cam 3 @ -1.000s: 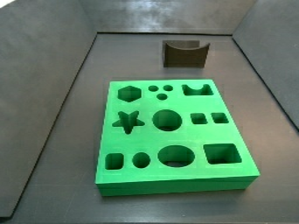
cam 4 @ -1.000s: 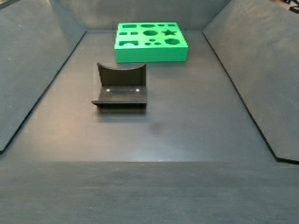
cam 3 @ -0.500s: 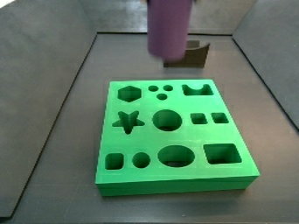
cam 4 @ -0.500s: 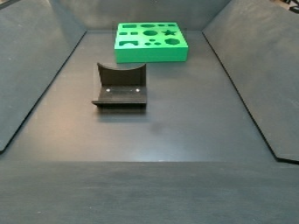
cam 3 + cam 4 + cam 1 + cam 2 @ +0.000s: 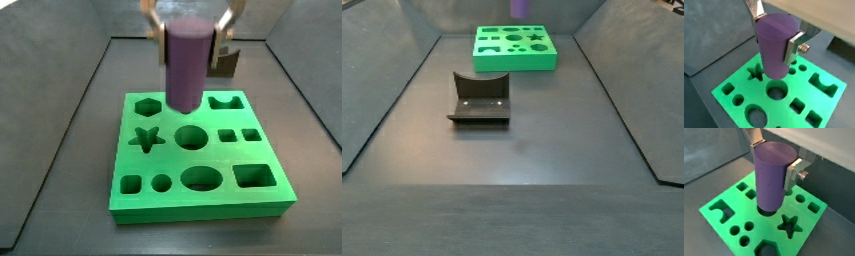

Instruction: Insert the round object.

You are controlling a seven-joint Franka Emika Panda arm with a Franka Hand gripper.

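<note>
Since the frame half a second back, the round object [image 5: 185, 62] has descended and shifted from above the fixture [image 5: 480, 98] to a position over the green board [image 5: 201, 152]; a second back it was absent from both side views.

Current state: the gripper [image 5: 774, 31] hangs above the board with both silver fingers [image 5: 793, 46] clamped on the upper part of the round object, one plate on each side. The cylinder hangs upright, lower end free and clear of the board surface in a side view. In both wrist views its lower end sits close to the medium round hole [image 5: 777, 91] near the board's centre; whether it is exactly centred over that hole cannot be determined. In a side view, only the bottom tip of the cylinder [image 5: 519, 7] shows at the frame's upper edge.

Handling assessment: the object appears rigid, smooth and matte, probably light plastic. Smooth curved walls against flat pads give narrow contact, so the piece may rotate or slip under side load. The existing hold near the top leaves the lower length free for insertion, which suits the task. A tall piece held high amplifies any tilt at the tip; alignment with the hole should be confirmed before lowering.
</note>
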